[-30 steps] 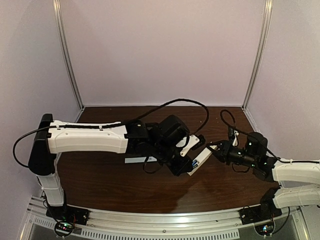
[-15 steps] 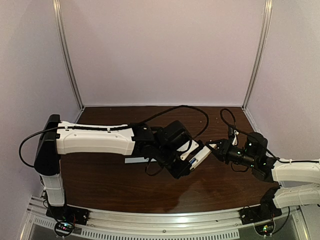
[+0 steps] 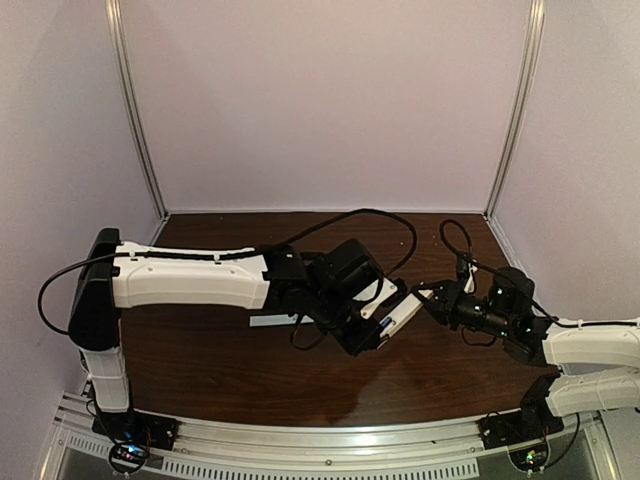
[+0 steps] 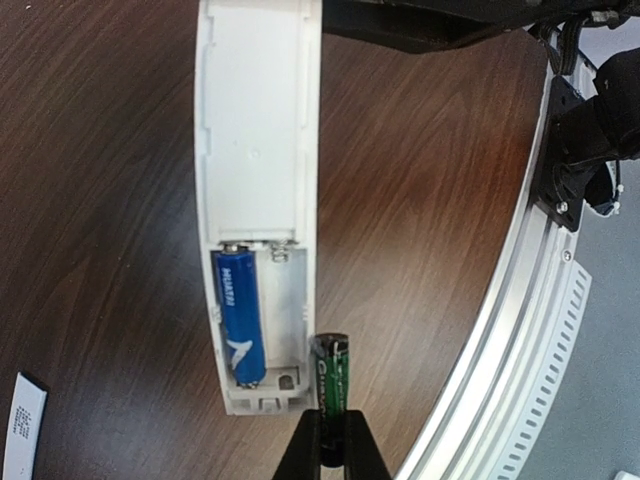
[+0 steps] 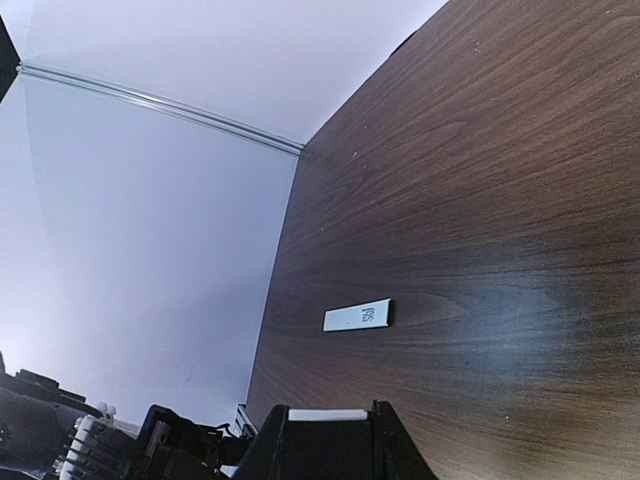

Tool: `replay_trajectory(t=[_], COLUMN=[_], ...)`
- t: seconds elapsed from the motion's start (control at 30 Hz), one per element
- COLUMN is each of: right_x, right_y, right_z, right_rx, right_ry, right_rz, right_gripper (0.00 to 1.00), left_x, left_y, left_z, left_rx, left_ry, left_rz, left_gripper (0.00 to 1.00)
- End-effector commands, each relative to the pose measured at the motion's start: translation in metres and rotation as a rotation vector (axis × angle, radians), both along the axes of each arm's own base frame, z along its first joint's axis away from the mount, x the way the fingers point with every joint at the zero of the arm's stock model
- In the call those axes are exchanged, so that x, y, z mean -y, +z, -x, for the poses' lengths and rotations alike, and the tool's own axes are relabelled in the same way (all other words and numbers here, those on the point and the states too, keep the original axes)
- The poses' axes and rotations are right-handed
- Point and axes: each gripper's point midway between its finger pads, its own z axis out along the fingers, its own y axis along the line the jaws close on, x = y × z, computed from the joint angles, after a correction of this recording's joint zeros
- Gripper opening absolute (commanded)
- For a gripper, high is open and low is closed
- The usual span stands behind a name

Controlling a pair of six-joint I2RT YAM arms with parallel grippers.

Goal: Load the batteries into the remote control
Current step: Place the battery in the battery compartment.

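White remote control [image 4: 258, 150], pinched by right claw [image 5: 328, 420] — left claw [image 4: 331, 425] pinches battery [image 4: 330, 370] beside it.

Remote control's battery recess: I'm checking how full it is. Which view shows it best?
Left wrist: the remote control is open, one blue battery seated, one slot bare. Top shows it tiny; right wrist only its white end.

Your free slot [image 4: 286, 310] lies beside the blue battery [image 4: 238, 315]. The wall [image 4: 311, 300] of the remote [image 4: 258, 120] parts it from your dark battery [image 4: 330, 375].

Remote control [image 5: 328, 413] end in right end effector [image 5: 329, 428]
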Motion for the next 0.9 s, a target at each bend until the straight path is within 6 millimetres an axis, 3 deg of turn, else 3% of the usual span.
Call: replay_trajectory(t=[0.0,0.87], right_x=[-0.004,-0.01], right_y=[0.002,0.002], right_z=[0.004,0.003], right_rx=[0.009,0.005], right_ry=[0.018,0.013], right_rz=[-0.011,-0.027], right_gripper=[0.0,0.0], left_x=[-0.002,0.008], left_y=[0.022,0.012], left_z=[-0.025,-0.019], left_rx=[0.026,-0.024], left_ry=[0.07,0.036], left_rz=[0.055,0.061], left_gripper=[0.0,0.0])
